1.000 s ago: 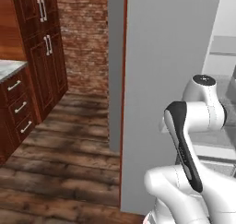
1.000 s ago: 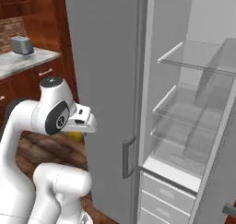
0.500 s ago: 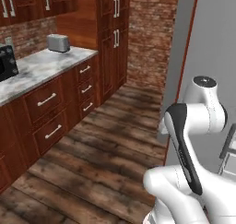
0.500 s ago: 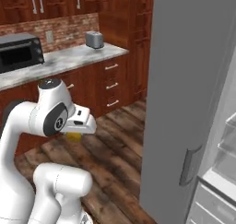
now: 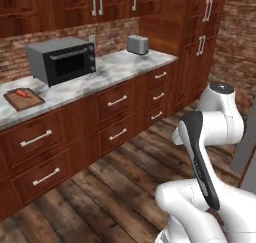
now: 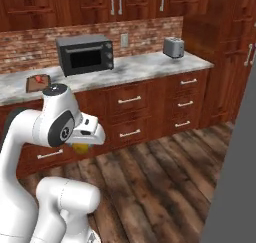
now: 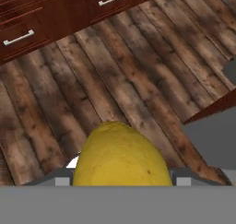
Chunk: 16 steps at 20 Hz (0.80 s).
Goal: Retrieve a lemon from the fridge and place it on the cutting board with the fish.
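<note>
The yellow lemon (image 7: pixel 120 159) sits between my gripper's (image 7: pixel 122 179) fingers, which are shut on it above the wooden floor. In the right base view the lemon (image 6: pixel 80 148) shows just under the white hand, with the gripper (image 6: pixel 83 145) low in front of the drawers. The reddish-brown cutting board (image 5: pixel 23 99) lies on the counter left of the microwave, with the orange-red fish (image 5: pixel 22 93) on it. From the right base view, the cutting board (image 6: pixel 37 82) and fish (image 6: pixel 39 79) appear just behind the top of the arm's wrist. A grey fridge door (image 6: pixel 235 182) stands at the right edge.
A black microwave (image 5: pixel 64 59) and a silver toaster (image 5: pixel 138 44) stand on the marble counter (image 5: pixel 112 69). Dark wooden drawers (image 5: pixel 116 117) run below it and tall cabinets (image 5: pixel 202 32) close the far end. Open plank floor (image 5: pixel 105 182) lies between me and the counter.
The whole picture has swung from the open fridge to the counter, so the camera has moved with the base. The lemon stays in my gripper and the arm holds its pose.
</note>
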Tool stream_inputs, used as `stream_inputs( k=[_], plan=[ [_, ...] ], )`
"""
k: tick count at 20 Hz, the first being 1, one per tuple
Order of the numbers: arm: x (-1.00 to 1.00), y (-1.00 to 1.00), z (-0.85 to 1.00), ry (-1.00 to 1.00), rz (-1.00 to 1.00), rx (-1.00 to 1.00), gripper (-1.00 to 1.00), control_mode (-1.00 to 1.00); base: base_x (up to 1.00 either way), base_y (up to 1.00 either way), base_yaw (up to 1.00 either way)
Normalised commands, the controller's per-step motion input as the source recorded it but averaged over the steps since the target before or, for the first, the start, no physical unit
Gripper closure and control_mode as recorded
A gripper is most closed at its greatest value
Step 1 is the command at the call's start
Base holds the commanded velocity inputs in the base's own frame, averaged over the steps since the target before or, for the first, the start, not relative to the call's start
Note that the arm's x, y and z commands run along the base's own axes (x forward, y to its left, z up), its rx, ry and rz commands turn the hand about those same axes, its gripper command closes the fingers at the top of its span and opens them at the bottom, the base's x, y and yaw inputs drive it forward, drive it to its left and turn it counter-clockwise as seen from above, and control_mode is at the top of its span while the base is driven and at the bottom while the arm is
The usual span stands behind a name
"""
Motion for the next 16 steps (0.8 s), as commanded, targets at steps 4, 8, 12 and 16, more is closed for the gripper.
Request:
stream_inputs(
  k=[4,8,12,16],
  plan=[
    [0.00,0.00,0.00,0.00,0.00,0.00,1.00,1.00,0.39,0.76,0.43],
    [0.00,0.00,0.00,0.00,0.00,0.00,1.00,1.00,0.39,0.83,0.41],
    [0.00,0.00,0.00,0.00,0.00,0.00,1.00,1.00,0.40,0.69,0.41],
    [0.00,0.00,0.00,0.00,0.00,0.00,1.00,1.00,0.43,0.43,0.38]
  ],
)
